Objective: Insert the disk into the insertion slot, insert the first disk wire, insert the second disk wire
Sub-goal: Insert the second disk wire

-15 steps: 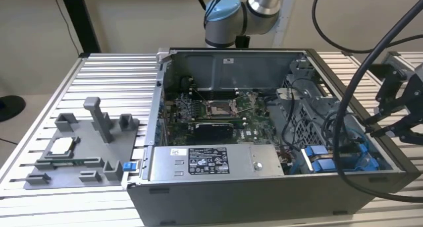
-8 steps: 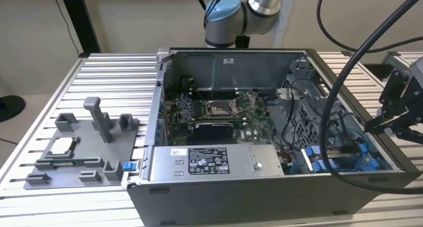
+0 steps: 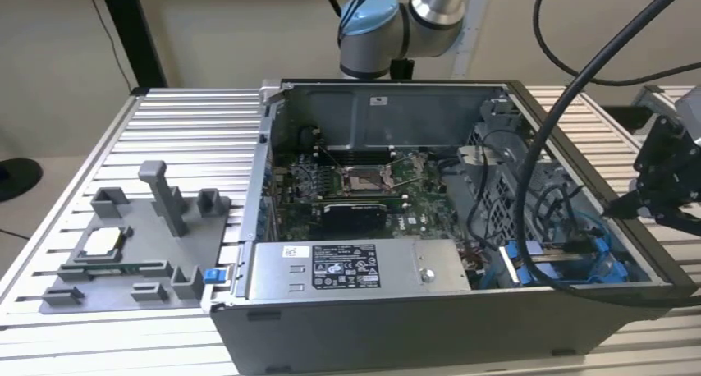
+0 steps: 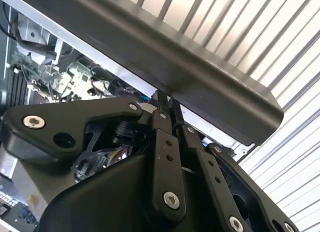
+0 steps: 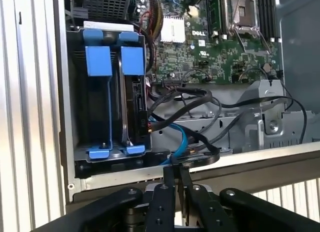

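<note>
Blue plastic carrier tabs mark the disk (image 5: 132,100), which sits on edge inside the insertion slot (image 5: 80,110), the bay of the grey metal drive cage at the corner of the open computer case (image 3: 438,314); in the exterior view that same cage with its blue fittings (image 3: 559,265) lies at the case's near corner toward the exterior view's right. Just beside the disk's exposed end, black cables (image 5: 195,100) and a light blue wire (image 5: 180,139) loop across the grey metal floor of the case, and beyond them lies the green motherboard (image 5: 215,47) with its bare processor socket. The gripper (image 5: 176,174) hangs just outside the case wall, its two slim black fingers (image 5: 169,177) pressed together at the rim, close to the black cable loop; whether anything is pinched between them cannot be told. In the second wrist view the same clenched gripper (image 4: 165,110) meets the dark edge of the case wall. On the ribbed aluminium table (image 3: 98,146), at the exterior view's left, rests a grey fixture block (image 3: 131,245)
</note>
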`<action>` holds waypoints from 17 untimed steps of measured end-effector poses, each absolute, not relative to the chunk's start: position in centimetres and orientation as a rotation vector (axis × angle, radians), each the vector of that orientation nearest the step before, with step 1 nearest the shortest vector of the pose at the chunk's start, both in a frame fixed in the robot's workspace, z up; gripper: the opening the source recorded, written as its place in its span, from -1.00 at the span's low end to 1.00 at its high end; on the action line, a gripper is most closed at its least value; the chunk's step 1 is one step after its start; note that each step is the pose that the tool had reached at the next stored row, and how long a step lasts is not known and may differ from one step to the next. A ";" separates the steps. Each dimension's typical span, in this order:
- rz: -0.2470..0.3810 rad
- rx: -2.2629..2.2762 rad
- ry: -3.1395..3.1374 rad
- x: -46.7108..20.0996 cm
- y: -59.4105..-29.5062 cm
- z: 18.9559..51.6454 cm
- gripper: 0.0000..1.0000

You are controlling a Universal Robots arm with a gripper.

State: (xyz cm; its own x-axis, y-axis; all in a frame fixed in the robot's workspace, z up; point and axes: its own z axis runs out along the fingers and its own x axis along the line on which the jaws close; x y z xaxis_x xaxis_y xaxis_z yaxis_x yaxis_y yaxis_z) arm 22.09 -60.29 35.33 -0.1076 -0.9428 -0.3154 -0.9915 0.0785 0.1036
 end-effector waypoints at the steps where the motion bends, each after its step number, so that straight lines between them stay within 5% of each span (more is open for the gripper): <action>1: 0.438 -1.971 2.184 22.1 -60.3 35.4 -1.00; 17: 0.446 -1.943 2.195 19.6 -60.3 37.7 -1.00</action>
